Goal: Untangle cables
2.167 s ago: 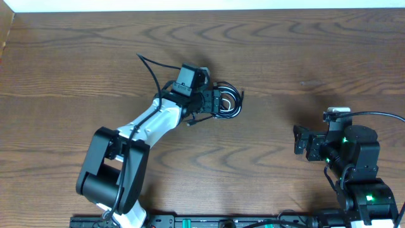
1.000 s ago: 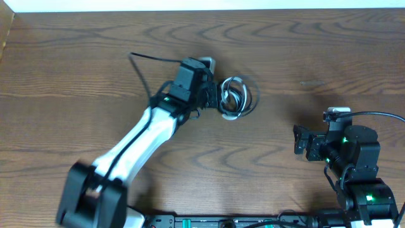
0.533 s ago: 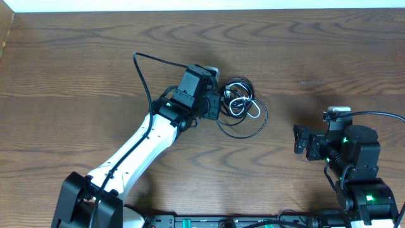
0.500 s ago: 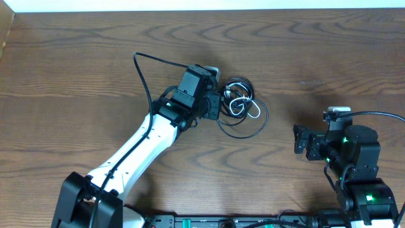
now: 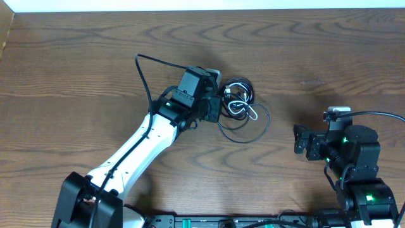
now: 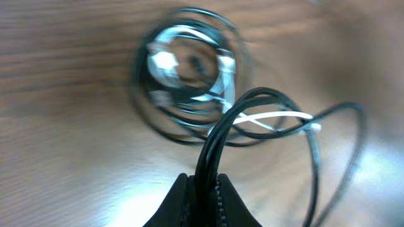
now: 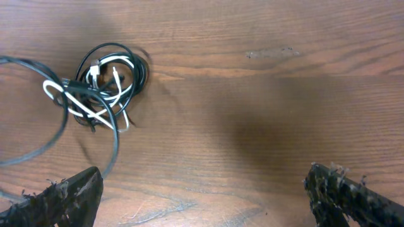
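Several cables (image 6: 211, 148) pinched in our left gripper (image 6: 203, 189) jaws, right gripper (image 7: 203, 189) jaws spread; next, we'd guess, tug them loose.

Tabletop (image 5: 76, 63): dark brown wood with wavy grain running left to right; it fills nearly every view.
Far edge: a thin white strip (image 5: 190, 5) lies along the top of the overhead view; what it is cannot be told.
Mark: a small pale scuff (image 7: 268, 53) on the wood.
Light: soft and even, with a pale sheen (image 6: 126, 202) in the left wrist view.
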